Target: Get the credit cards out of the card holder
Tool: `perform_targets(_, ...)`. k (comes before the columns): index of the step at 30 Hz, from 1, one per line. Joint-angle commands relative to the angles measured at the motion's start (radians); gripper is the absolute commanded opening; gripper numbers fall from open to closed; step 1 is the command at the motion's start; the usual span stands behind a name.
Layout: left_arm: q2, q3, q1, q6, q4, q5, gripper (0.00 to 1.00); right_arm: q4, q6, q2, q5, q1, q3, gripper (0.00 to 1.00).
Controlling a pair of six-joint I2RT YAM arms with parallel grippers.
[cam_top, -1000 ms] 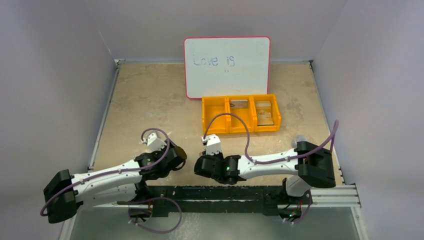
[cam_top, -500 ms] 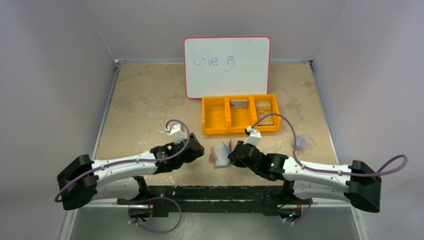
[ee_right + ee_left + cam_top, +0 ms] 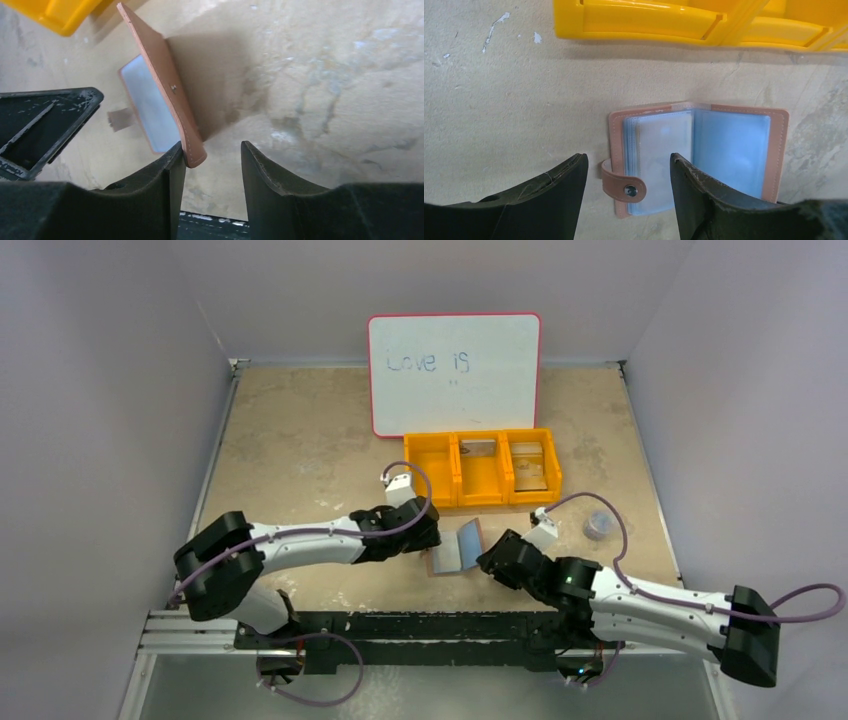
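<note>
Brown bifold card holder [image 3: 458, 548] is now lying open on the beige table [image 3: 300, 460], just before the orange plastic tray [image 3: 480, 500], its right cover tilting up. Meanwhile the left gripper [image 3: 430, 537] is arriving over its strap side, jaws apart. Beside that cover the right gripper [image 3: 212, 150] is spreading, gripping nothing, so the pockets are becoming reachable.

Card holder [image 3: 698, 156] tan-brown, pockets [image 3: 731, 150] pale blue; tray [image 3: 432, 498] orange; whiteboard [image 3: 455, 390] white, red-edged; table [image 3: 300, 450] mottled beige.
</note>
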Motion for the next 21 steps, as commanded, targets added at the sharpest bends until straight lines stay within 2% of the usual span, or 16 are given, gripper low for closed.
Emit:
perform_targets(1,0.068,0.094,-0.001,0.055,-0.075,0.001,0.61,-0.132,0.129,0.008,0.067,-0.009,0.009,0.48)
perform_targets(8,0.116,0.134,-0.031,0.094,-0.136,-0.013,0.58,-0.193,0.194,0.094,0.08,-0.043,0.051,0.53)
perform_targets(11,0.138,0.143,-0.031,0.095,-0.181,-0.035,0.48,-0.206,0.162,0.125,0.078,-0.099,0.074,0.53)
perform_targets(15,0.156,0.144,-0.031,0.101,-0.2,-0.05,0.35,-0.078,-0.013,0.158,0.007,-0.181,0.081,0.53)
perform_targets(18,0.149,0.147,-0.031,0.096,-0.213,-0.069,0.27,-0.094,-0.043,0.21,0.018,-0.186,0.122,0.52)
perform_targets(21,0.131,0.143,-0.031,0.095,-0.211,-0.086,0.1,-0.132,-0.079,0.251,0.049,-0.186,0.181,0.51)
